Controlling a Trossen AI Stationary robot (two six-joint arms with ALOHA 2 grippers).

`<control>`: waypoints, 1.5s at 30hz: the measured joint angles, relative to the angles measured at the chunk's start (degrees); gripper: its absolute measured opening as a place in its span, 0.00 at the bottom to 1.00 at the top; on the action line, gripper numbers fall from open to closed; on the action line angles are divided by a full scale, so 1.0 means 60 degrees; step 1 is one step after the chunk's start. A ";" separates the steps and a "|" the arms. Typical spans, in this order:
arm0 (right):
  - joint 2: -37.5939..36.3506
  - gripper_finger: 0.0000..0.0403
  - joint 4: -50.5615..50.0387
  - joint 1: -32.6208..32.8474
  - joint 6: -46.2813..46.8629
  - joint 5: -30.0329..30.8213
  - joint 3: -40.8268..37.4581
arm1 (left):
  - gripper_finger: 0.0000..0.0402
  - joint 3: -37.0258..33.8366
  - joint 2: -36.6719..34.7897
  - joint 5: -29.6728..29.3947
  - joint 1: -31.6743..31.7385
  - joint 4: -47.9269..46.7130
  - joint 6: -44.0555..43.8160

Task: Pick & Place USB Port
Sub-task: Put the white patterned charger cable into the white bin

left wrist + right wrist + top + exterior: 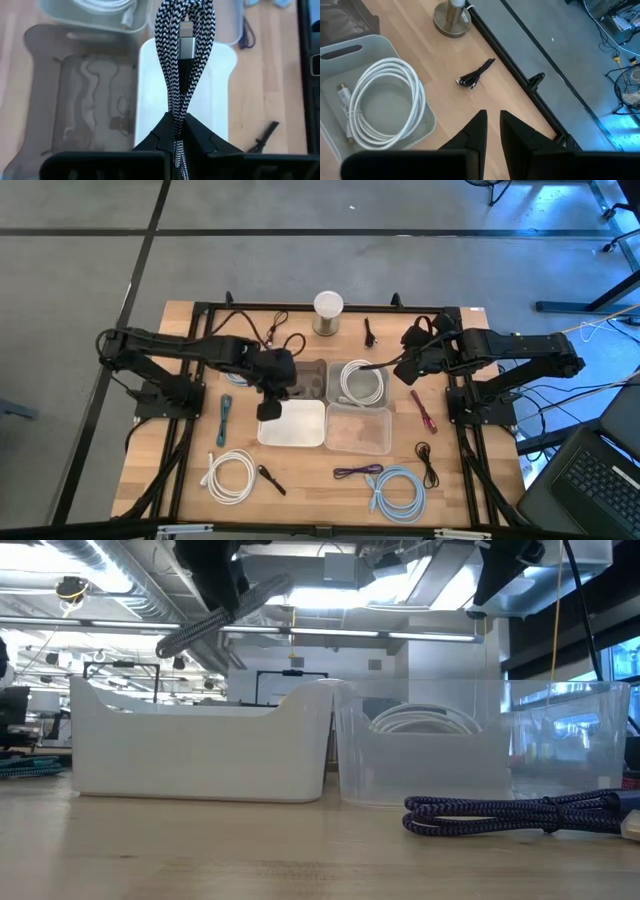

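Note:
A black-and-white braided cable point(184, 20) with a silver USB plug point(186, 46) is folded into a loop, and my left gripper point(178, 131) is shut on it. That gripper point(270, 410) hangs above the white bin point(215, 85), over its back left part. In the low view the cable point(215, 622) slants in the air above the white bin point(200, 750). My right gripper point(491, 125) waits at the table's far right, above bare wood beside the clear bin holding a coiled white cable point(380, 100); its fingers stand slightly apart with nothing between them. My left gripper pinches the folded braided cable between its two fingers where the strands run side by side point(177, 117). The fingers slant steeply down from above and lie along the strands. The loop and the silver plug stick out past the fingertips, lifted clear above the white bin.
Loose cables lie on the table: a white coil point(232, 475), a light blue one point(395, 490), a purple one point(358, 471), a teal one point(225, 418), and a small black one point(476, 75). A round metal-footed cylinder point(328, 312) stands at the far edge.

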 joint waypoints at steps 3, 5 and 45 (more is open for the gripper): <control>0.0000 0.14 0.0004 0.0000 0.0005 0.0006 0.0000 | 0.02 0.0000 0.0168 0.0000 -0.0201 0.0052 -0.0168; 0.0000 0.14 0.0004 0.0000 0.0003 0.0020 0.0000 | 0.02 0.0000 0.0390 0.0000 -0.0308 0.0144 -0.0269; 0.0000 0.14 0.0003 0.0000 0.0039 -0.0083 0.0000 | 0.21 0.0000 0.4141 -0.0230 -0.0347 0.0745 0.0834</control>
